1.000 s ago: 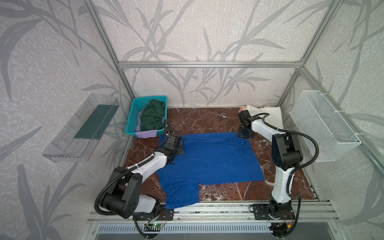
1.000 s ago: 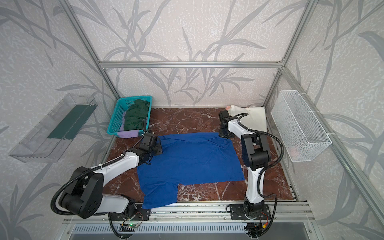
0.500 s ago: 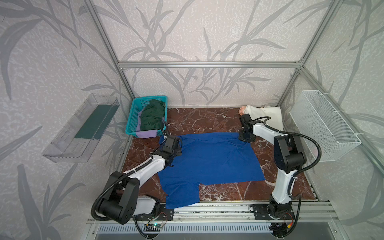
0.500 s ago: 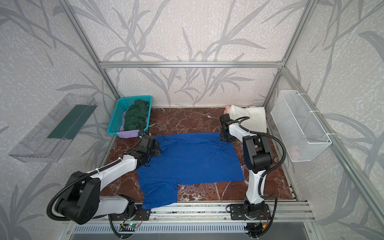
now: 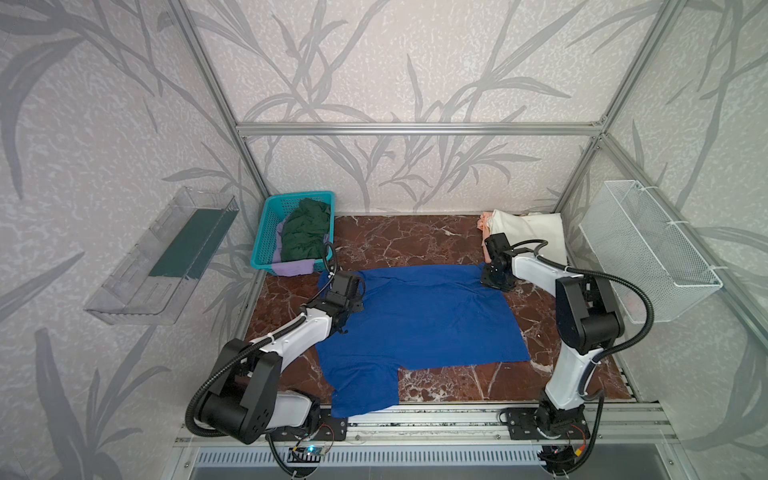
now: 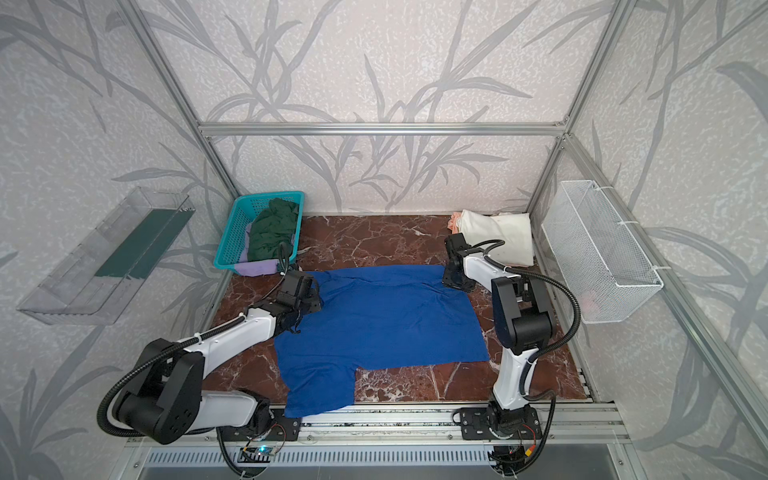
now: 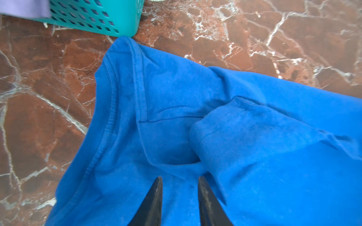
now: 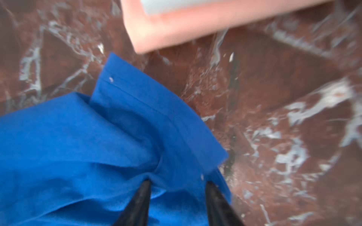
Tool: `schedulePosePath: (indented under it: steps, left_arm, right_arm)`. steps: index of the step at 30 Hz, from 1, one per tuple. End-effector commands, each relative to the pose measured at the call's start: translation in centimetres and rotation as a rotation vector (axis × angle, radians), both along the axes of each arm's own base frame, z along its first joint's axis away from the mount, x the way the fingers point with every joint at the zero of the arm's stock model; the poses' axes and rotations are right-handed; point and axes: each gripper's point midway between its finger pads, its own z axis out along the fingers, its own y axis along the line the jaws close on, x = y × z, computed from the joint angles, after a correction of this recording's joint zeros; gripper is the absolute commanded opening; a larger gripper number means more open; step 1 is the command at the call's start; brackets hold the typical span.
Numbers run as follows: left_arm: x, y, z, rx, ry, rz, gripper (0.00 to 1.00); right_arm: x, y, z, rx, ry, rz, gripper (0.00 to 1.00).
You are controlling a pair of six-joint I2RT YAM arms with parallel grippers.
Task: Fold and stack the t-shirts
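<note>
Red marble tabletop (image 5: 415, 241) carries the blue t-shirt (image 5: 415, 320) spread flat at centre, one sleeve toward the front rail; we judge the spreading done, fold not yet begun. Left gripper (image 7: 180, 179) sits over the shirt's far left corner by the teal basket (image 5: 266, 232), jaws parted, nothing pinched; right gripper (image 8: 178, 182) at the far right corner near the folded stack (image 5: 528, 237), jaws likewise apart. Next, we reckon: re-pinch both corners & fold w/o dragging.
</note>
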Motion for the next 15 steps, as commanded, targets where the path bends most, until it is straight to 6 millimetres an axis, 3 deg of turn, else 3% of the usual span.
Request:
schedulePosePath:
  steps: [1,9,15]
  left_arm:
    - [1.2,0.1,0.6,0.038,-0.001,0.011,0.34]
    - [2.6,0.4,-0.7,0.079,0.062,0.061,0.35]
    - [4.1,0.2,-2.4,0.118,0.132,0.061,0.35]
  right_arm:
    - [1.5,1.1,4.4,-0.089,-0.122,0.093,0.55]
    - [3.9,3.9,4.7,0.027,-0.181,0.157,0.59]
    - [5.4,5.1,2.3,0.052,-0.108,0.175,0.59]
